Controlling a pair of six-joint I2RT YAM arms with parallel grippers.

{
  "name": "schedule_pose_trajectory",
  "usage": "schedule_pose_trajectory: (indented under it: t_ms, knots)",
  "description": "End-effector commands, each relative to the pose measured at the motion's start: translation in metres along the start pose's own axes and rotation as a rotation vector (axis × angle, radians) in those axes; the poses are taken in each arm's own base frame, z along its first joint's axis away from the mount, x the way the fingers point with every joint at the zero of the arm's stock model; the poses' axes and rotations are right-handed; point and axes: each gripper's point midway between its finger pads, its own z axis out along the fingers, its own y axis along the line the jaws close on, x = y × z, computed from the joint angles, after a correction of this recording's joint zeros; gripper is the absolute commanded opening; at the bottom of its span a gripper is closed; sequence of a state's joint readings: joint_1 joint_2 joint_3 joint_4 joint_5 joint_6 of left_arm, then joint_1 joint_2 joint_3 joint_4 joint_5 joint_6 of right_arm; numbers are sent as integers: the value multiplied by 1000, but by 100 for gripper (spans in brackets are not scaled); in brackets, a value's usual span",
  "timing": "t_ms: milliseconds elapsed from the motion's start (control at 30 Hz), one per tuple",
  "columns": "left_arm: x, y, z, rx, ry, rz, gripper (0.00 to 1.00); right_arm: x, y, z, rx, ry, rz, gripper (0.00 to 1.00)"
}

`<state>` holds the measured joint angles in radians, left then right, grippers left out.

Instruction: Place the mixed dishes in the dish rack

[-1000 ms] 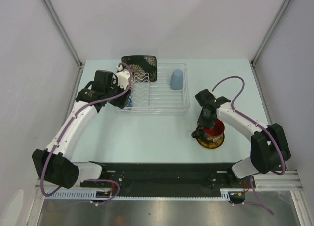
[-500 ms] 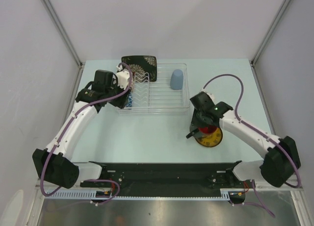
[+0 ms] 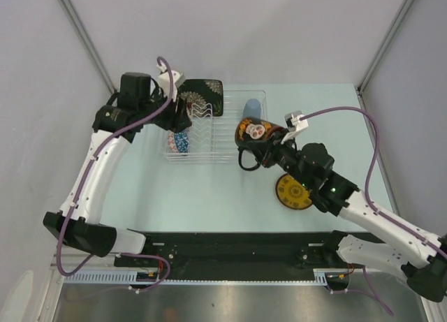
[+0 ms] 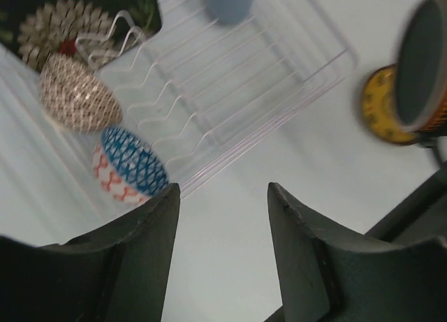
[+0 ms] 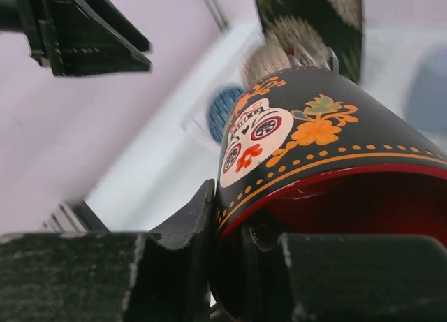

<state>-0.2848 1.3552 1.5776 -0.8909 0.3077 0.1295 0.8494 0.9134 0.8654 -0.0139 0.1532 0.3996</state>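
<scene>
My right gripper is shut on the rim of the dark floral mug, one finger outside and one inside, holding it tilted in the air over the clear dish rack's front right corner. In the right wrist view, the mug fills much of the right half. The yellow saucer lies bare on the table. The pale blue cup sits at the rack's back right. The black square plate, beige bowl and blue saucer stand at the rack's left end. My left gripper is open and empty above that end.
White walls with metal corner posts close in the table on three sides. A black rail with the arm bases runs along the near edge. The right arm's purple cable loops over the table's right part.
My right gripper has lifted the mug off the yellow saucer and carried it left and back to the rack. My left arm has risen above the rack's left end.
</scene>
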Motion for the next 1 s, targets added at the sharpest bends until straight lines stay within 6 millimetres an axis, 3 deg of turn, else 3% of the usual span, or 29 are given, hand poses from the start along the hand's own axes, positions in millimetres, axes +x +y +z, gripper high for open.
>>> schedule_pose_trajectory:
  t_ms: [0,33,67,167,200,233,367,600,967]
  knots:
    - [-40,-58,-23,308,-41,-114,59,-131,54,8,-314,-563,-4,0]
    - [-47,-76,-32,412,-41,-148,60,-148,73,-4,-436,-653,-14,0]
    - [-57,-85,-42,466,-55,-150,60,-144,68,11,-447,-659,5,0]
    - [-62,-104,-49,607,-42,-158,61,-167,72,1,-536,-799,62,0]
    - [-60,-104,-47,616,-41,-152,63,-169,64,9,-537,-808,85,0]
    - [-58,-107,-48,628,-46,-145,63,-177,66,2,-573,-856,97,0]
    - [-34,-111,-35,686,0,-182,66,-186,63,3,-604,-898,137,0]
    - [-28,-117,-29,732,-9,-235,73,-186,66,9,-649,-888,215,0]
    - [-52,-129,-3,785,-81,-372,79,-180,75,18,-694,-867,284,0]
